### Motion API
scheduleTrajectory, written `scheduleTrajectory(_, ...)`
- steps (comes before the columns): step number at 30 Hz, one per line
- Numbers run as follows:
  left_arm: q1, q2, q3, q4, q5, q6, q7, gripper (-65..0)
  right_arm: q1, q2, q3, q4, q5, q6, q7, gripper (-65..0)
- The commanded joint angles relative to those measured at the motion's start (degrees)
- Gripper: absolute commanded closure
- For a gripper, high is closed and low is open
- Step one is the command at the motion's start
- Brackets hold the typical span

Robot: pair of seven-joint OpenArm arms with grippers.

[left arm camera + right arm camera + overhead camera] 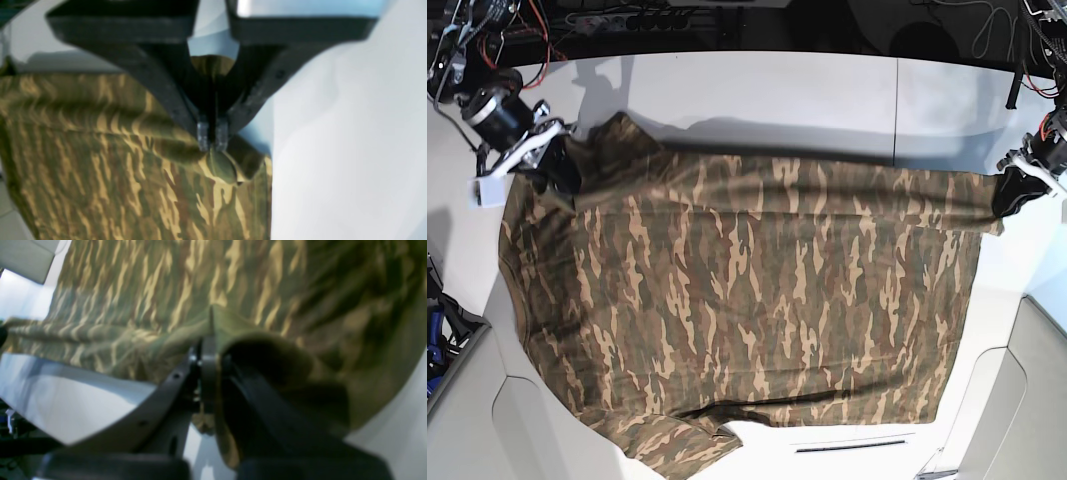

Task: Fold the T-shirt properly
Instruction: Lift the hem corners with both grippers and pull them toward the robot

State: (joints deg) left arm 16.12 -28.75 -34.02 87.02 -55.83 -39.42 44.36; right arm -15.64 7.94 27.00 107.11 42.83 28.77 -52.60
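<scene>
— Dark fingers filled both wrist views. What did the left hand (212,135) have?

— It was pinched closed on a fold of the T-shirt (747,310) at an edge corner, over the white worktop (757,95).

— And the right hand (208,353)?

— Clamped tight on another bunched edge, cloth draped over one finger.

— Any writing on the shirt?

— None could be read; the wrist views were blurred.

— How did it look?

— Camouflage streaks of olive, brown and tan, spread mostly flat across the worktop, wrinkled near both hands.

— Which way did it run?

— Long axis side to side in the base view, stretched between the two hands, with one part hanging off the near edge.
</scene>
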Motion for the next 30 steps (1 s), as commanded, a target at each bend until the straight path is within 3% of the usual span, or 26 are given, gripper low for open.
scheduleTrajectory(1, -1.38, -1.27, -0.02, 0.85, -0.22, -0.58, -2.62, 0.0, 2.47, 0.72, 0.31, -0.28, 1.05, -0.02, 1.81, 0.0)
scheduleTrajectory(16, -14.91, -1.27, 10.62, -8.66, 19.34, 0.07, -13.35, 0.0, 30.62, 0.92, -2.32, -27.56, -0.46, 3.61, 3.39, 0.0)
scheduleTrajectory(19, -18.14, -1.27, 11.63, -11.34, 21.00, 1.68, -13.79, 0.0, 34.67, 0.90, -3.91, -32.57, -4.57, 3.61, 6.45, 0.0)
scheduleTrajectory(28, -25.59, -1.31, 11.63, -21.90, 20.48, 1.75, -14.19, 0.0, 42.14, 0.90, -6.88, -44.17, -12.46, 3.56, 12.87, 0.0)
scheduleTrajectory(30, -26.16, -1.27, 11.63, -23.34, 20.04, 1.77, -14.19, -8.9, 42.25, 0.90, -6.88, -45.00, -12.46, 3.56, 13.66, 0.0)
